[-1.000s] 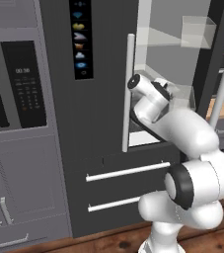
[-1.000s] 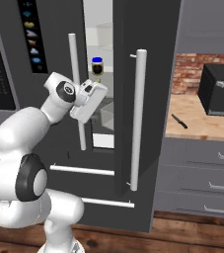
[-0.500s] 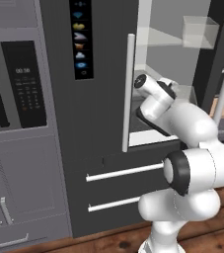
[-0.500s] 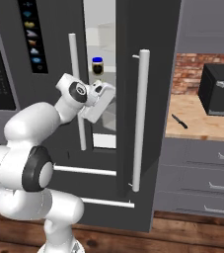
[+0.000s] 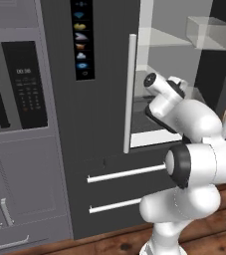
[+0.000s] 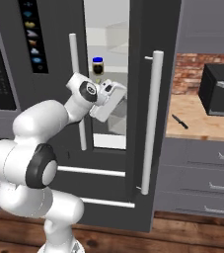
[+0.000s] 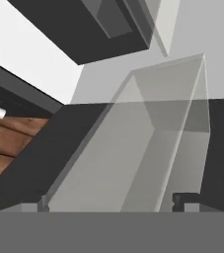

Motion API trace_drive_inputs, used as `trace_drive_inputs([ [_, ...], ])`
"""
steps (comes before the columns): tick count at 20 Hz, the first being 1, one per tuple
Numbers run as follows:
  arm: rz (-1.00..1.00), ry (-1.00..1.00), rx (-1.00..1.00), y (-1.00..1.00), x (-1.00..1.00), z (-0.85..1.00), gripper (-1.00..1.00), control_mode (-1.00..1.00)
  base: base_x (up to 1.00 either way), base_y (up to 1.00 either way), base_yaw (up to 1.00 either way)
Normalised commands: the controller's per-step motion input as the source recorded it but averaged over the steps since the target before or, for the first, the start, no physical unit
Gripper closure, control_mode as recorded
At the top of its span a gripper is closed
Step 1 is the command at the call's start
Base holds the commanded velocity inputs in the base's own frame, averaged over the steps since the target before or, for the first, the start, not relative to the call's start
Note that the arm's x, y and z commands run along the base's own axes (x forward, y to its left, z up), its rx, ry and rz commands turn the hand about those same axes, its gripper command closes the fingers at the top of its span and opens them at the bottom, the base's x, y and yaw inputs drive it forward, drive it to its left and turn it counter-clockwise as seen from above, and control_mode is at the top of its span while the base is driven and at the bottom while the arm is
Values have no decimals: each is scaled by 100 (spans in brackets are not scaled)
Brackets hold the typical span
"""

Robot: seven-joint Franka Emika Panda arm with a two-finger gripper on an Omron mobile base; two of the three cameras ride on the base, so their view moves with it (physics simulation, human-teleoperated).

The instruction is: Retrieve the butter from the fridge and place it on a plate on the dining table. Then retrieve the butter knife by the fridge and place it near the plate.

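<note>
We are pushing the fridge door wider open for the butter, claw (image 6: 114,97) spread apart and empty; next we must locate the stick.

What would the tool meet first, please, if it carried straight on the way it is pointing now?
Most likely the clear bin inside the fridge: the hand view looks straight at its see-through walls, with the open tool low in front. How near it is cannot be judged.
</note>
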Motion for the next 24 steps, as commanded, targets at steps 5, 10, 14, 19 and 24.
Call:
trace_drive_inputs([
  [5, 0, 0, 0, -71, -15, 0, -100, -100, 0, 0, 0],
  [10, 0, 0, 0, -61, -20, 0, -100, -100, 0, 0, 0],
  [14, 0, 0, 0, -40, -5, 0, -100, -100, 0, 0, 0],
  [19, 0, 0, 1, 3, 0, 0, -100, -100, 0, 0, 0],
  [24, 0, 0, 6, 51, 0, 0, -100, -100, 0, 0, 0],
])
